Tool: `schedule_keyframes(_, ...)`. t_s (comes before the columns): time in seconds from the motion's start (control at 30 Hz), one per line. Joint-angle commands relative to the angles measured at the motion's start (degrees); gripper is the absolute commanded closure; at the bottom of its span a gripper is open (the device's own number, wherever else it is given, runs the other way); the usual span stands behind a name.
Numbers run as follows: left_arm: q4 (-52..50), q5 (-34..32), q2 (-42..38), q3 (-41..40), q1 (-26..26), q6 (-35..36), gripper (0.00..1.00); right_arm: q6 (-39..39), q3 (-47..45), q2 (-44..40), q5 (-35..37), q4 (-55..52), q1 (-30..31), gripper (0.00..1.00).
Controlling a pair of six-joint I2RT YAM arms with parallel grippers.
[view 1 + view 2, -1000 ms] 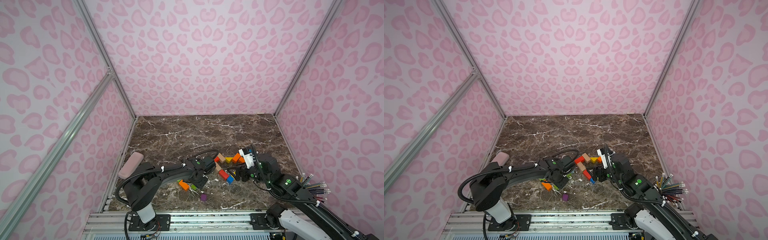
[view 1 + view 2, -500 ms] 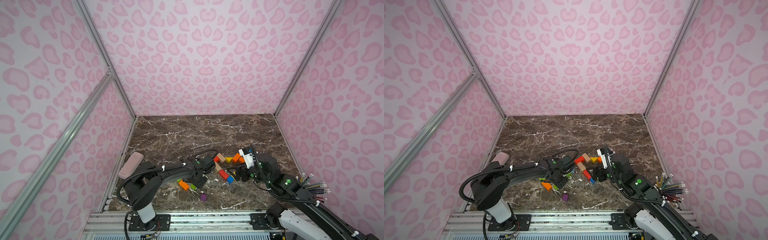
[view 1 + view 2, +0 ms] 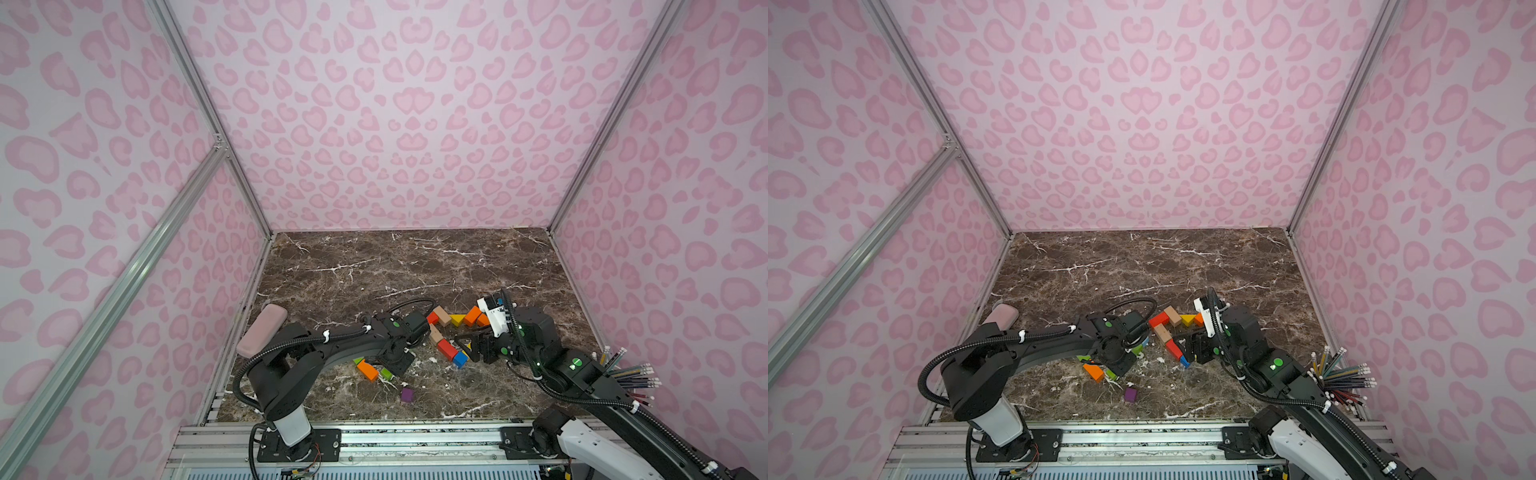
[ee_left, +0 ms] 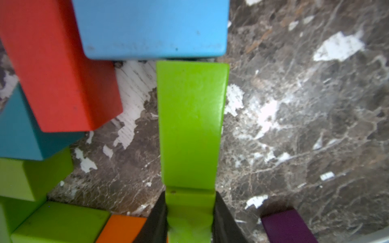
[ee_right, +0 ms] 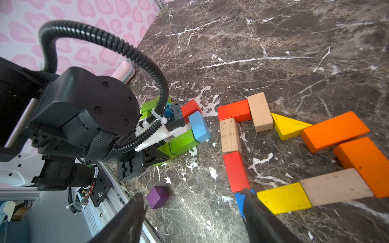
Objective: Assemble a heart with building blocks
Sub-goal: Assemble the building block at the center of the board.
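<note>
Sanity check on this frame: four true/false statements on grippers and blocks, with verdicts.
1. The left gripper is shut on a green block. True.
2. The right gripper holds the purple cube. False: its fingers stand open with nothing between them, and the cube lies alone on the table.
3. A yellow triangular block lies between a tan block and an orange block. True.
4. The pencils stand on the robot's left side. False: they are on its right side.
</note>
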Motion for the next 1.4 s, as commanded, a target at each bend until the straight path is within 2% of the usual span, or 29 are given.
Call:
schedule_keyframes(0.0,1.7,-1.0,-0.4,0.0,0.2,-0.4,0.69,-0.1,0.1,0.0,0.2,1.1,0.0,0.24)
schedule_keyframes(0.73,2.3,0.1,-0.6,-0.2,0.2,0.4,0.65,-0.2,0.0,0.4,0.0,1.2,0.0,0.24)
schedule_keyframes(0.77,2.3,0.1,-0.6,-0.2,0.2,0.3,0.61,-0.2,-0.1,0.5,0.1,1.3,0.0,0.24)
schedule_keyframes(1.13,1.0,0.1,-3.1,0.4,0.2,-1.6,0.49,-0.5,-0.2,0.3,-0.9,1.6,0.0,0.23)
schedule_keyframes(1.27,0.4,0.8,-6.6,1.9,0.2,-3.9,0.42,-0.9,-0.2,-0.9,-1.4,2.0,0.0,0.22)
schedule_keyframes(1.37,0.2,0.1,-9.6,3.1,0.2,-4.8,0.42,-1.7,-0.3,-1.6,-3.0,2.8,0.0,0.21)
